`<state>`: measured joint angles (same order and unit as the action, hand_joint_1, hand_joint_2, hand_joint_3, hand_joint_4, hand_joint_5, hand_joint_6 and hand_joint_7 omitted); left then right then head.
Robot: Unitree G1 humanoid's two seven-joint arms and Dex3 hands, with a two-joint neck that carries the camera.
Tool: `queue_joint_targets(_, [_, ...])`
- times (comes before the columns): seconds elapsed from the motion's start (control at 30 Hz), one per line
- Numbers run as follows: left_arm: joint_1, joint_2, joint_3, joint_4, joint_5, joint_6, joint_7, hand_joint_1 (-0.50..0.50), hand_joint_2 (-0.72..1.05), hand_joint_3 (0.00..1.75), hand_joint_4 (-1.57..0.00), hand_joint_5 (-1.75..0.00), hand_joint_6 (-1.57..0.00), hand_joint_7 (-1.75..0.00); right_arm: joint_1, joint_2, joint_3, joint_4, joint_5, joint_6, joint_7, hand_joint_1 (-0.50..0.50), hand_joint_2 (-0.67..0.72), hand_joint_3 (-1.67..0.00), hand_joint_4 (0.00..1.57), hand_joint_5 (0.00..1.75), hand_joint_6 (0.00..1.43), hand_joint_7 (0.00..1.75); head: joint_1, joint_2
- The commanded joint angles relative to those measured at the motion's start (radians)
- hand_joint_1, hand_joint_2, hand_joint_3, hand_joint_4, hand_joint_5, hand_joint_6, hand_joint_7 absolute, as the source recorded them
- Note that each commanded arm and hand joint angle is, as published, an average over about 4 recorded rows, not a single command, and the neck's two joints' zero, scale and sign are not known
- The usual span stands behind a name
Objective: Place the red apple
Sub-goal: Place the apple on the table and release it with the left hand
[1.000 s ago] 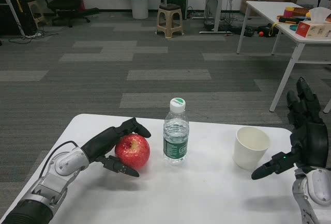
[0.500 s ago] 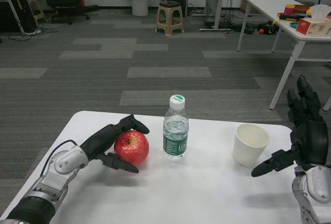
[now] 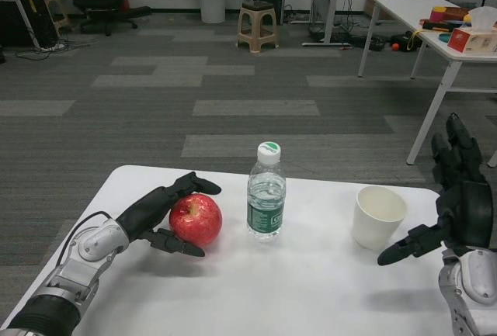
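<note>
Red apple (image 3: 196,219) sits on the worktop (image 3: 311,289) beside the bottle (image 3: 266,194), cupped by our left hand (image 3: 159,216); right hand (image 3: 454,204) spread. Firm, smooth, roll-prone, we judge: grip its sides.

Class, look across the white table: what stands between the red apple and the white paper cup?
In the head view, a clear plastic water bottle with a green-and-white cap stands upright between the red apple and the white paper cup.
</note>
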<state>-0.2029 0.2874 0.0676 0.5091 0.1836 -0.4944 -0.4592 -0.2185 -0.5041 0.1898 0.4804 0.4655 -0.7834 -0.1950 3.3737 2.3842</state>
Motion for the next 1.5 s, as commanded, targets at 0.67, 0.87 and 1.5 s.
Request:
queue_joint_targets(0.67, [0.045, 0.007, 0.004, 0.026, 0.020, -0.006, 0.007, -0.43, 1.05, 0.09, 0.00, -0.67, -0.71, -0.61, 0.002, -0.007, 0.002, -0.014, 0.002, -0.002, -0.003, -0.42, 0.72, 0.00, 0.00, 0.00, 0.00, 0.02, 0.008, 0.005])
queue_joint_targets(0.87, [0.048, 0.009, 0.013, 0.026, 0.016, -0.014, 0.015, -0.46, 1.05, 0.09, 0.00, -0.56, -0.73, -0.51, 0.002, -0.008, 0.002, -0.019, 0.002, -0.002, -0.003, -0.42, 0.72, 0.00, 0.00, 0.00, 0.00, 0.07, 0.010, 0.006])
queue_joint_targets(1.5, [0.049, 0.015, 0.054, 0.021, 0.011, -0.043, 0.040, -0.50, 0.25, 0.00, 0.00, -0.51, -0.37, -0.49, 0.002, -0.008, 0.004, -0.020, 0.002, -0.002, -0.003, -0.43, 0.72, 0.00, 0.00, 0.00, 0.00, 0.00, 0.013, 0.005])
